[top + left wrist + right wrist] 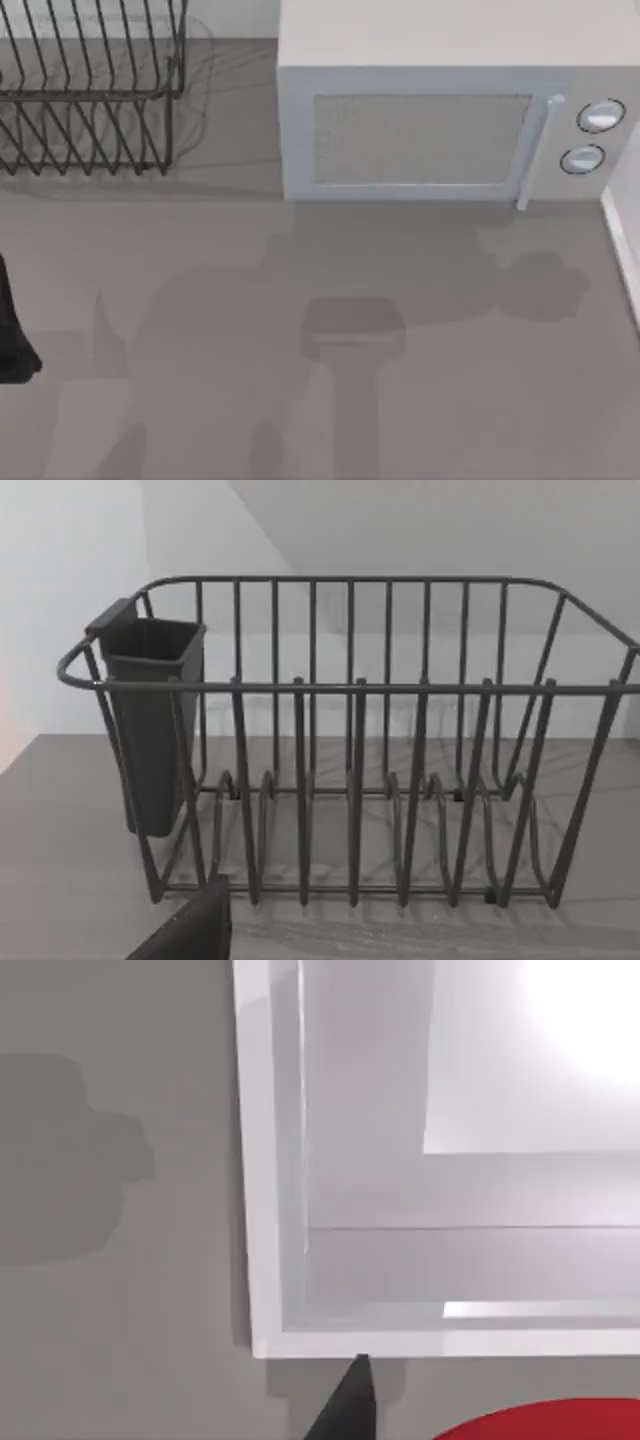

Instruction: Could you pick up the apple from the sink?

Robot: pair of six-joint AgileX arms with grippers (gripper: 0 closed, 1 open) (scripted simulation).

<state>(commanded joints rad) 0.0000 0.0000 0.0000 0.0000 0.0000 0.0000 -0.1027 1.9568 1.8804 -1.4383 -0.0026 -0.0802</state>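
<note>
Apple (545,1422): a bright red curved shape at the edge of the right wrist view, near the white rim of the sink (262,1210) and next to 1 dark fingertip.
Sink: white, with a raised rim and a stepped, pale basin; in the top view a sliver of its rim (625,240) shows at the right edge of the bench, just right of the microwave.
Microwave (440,110): white box at the back of the bench (300,330), with a mesh door, a vertical handle and 2 round knobs on its right side.
Dish rack (90,90): dark wire rack to the left of the microwave, at the back left; the left wrist view shows its upright wires (350,740) and a dark cutlery cup (150,720) hung on 1 end.
Left arm (15,330): a dark part at the left edge of the top view, far left of the microwave; cannot tell how its jaws stand.
Right arm: its wrist camera looks down on the sink corner; 1 dark fingertip (345,1410) shows; cannot tell how its jaws stand.
</note>
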